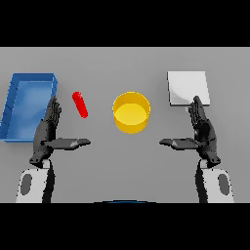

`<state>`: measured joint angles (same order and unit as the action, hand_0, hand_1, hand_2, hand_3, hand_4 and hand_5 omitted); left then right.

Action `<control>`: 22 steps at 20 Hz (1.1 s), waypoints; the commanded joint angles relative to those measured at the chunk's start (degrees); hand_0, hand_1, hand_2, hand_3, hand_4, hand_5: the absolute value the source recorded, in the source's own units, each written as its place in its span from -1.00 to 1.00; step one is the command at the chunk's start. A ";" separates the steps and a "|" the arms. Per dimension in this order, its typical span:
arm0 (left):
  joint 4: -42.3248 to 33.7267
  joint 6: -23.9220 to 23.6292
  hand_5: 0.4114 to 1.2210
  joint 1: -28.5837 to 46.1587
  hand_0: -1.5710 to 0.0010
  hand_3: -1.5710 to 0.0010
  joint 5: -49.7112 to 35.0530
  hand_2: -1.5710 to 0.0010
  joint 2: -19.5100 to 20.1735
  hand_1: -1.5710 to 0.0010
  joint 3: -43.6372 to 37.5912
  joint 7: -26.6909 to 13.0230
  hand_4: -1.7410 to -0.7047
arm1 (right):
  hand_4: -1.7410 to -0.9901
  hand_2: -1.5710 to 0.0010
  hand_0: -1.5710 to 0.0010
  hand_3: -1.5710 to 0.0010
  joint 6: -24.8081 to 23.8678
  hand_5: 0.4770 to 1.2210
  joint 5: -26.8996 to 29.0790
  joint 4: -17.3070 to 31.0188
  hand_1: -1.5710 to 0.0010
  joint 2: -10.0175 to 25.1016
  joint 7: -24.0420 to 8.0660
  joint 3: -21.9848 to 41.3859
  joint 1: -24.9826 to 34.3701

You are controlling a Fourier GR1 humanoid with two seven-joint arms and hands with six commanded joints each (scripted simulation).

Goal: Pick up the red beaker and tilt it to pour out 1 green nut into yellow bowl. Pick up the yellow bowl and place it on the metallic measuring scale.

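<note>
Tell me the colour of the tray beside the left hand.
Blue tray, seen in the head view.

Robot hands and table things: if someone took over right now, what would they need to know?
Left hand: open, holding nothing, near the red beaker.
Right hand: open, holding nothing, just below the metallic scale.
Yellow bowl sits mid-table, apart from both; no nut visible in it.
Blue tray at far left.
Done: nothing yet.
Left: grasp beaker, pour one nut, move bowl onto scale.

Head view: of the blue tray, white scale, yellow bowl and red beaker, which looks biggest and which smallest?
Largest to smallest:
1. blue tray
2. white scale and yellow bowl, too alike to rank
3. red beaker, plainly smallest
</note>
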<state>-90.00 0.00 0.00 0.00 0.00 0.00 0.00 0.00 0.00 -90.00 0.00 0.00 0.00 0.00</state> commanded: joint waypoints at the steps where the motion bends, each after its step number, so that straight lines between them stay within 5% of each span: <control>1: -0.01 0.04 -0.48 0.02 1.00 1.00 -0.14 1.00 0.16 1.00 -0.15 0.02 0.25 | 0.63 1.00 1.00 1.00 -0.10 -0.51 -0.04 0.00 1.00 -0.09 0.00 0.07 0.02; 6: 0.72 1.26 -0.48 -0.18 1.00 1.00 -1.63 1.00 1.98 1.00 -1.69 -0.32 0.25 | 0.63 1.00 1.00 1.00 -0.73 -0.51 -0.80 0.25 1.00 -0.98 -0.43 0.78 0.28; 8: -4.32 1.00 -0.48 4.89 1.00 1.00 3.35 1.00 3.15 1.00 1.90 3.83 0.25 | 0.63 1.00 1.00 1.00 -2.99 -0.50 -10.99 -3.26 1.00 1.32 7.32 5.93 -3.24; 15: -6.65 0.17 -0.51 6.26 1.00 1.00 7.85 1.00 4.11 1.00 4.56 -0.70 0.26 | 0.65 1.00 1.00 1.00 -3.97 -0.51 -15.99 -6.87 1.00 1.74 6.17 8.96 -6.14; 22: 4.80 -1.97 -0.45 -3.39 1.00 1.00 10.00 1.00 2.84 1.00 3.41 3.14 0.15 | 0.49 1.00 1.00 1.00 -3.17 -0.52 -13.97 -7.45 1.00 1.64 6.14 8.15 -6.09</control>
<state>-85.22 -1.97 -3.43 10.00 2.82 3.42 2.96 -3.18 -13.96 -97.45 1.65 6.08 8.14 -6.08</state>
